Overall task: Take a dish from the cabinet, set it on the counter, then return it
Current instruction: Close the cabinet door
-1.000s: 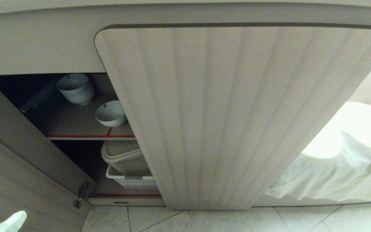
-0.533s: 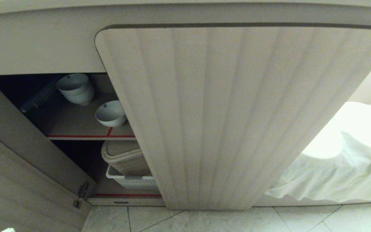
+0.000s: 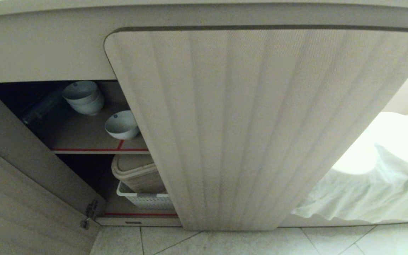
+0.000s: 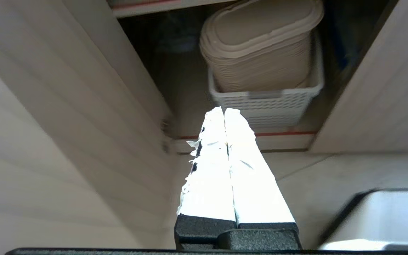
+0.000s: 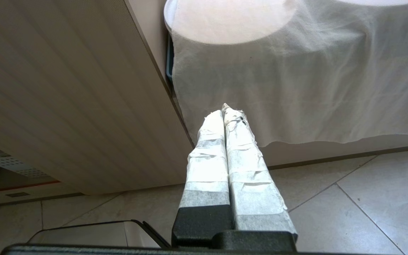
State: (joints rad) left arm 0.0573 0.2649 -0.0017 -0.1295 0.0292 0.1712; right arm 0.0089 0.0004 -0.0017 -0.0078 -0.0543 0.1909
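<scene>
Your left gripper (image 4: 224,110) low before the open cabinet (image 3: 253,124), fingers pressed together and empty, aimed at the bottom shelf's basket (image 4: 266,102) — your right gripper (image 5: 224,109) likewise closed, above the floor tiles, the dish (image 3: 122,124) on the upper shelf.

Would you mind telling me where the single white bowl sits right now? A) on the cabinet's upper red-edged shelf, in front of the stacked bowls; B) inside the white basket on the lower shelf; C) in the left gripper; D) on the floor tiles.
A: the single bowl rests on the upper shelf, nearer the red edge than the stacked bowls, while the left gripper is shut and empty.
</scene>
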